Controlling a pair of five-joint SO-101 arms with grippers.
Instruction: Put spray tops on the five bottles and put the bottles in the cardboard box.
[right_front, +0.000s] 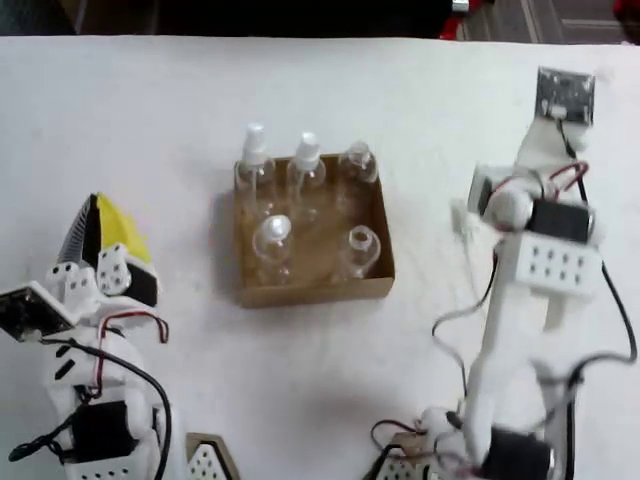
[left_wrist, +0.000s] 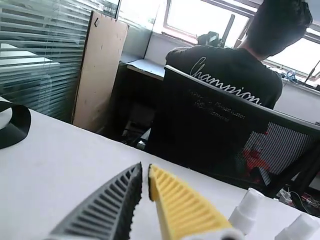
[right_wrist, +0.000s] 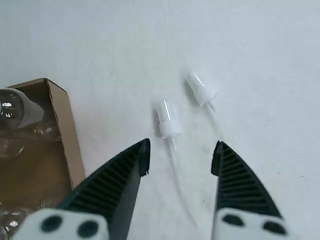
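The cardboard box (right_front: 312, 290) stands mid-table with five clear bottles in it. Two back-row bottles carry white spray tops (right_front: 253, 140) (right_front: 305, 150); the third back bottle (right_front: 357, 165) and the front right bottle (right_front: 360, 245) have bare necks. The front left bottle (right_front: 272, 238) is capped. Two loose spray tops (right_wrist: 167, 120) (right_wrist: 201, 89) lie on the table beside the box's wall (right_wrist: 62, 125). My right gripper (right_wrist: 181, 147) hangs open just short of them, the nearer top's tube running between its fingers. My left gripper (left_wrist: 144, 172) is shut and empty, left of the box (right_front: 97, 215).
The right arm (right_front: 545, 262) stretches over the table's right side. A black loop (left_wrist: 12, 125) lies on the table far from the left gripper. The table's far edge (right_front: 300, 38) runs behind the box.
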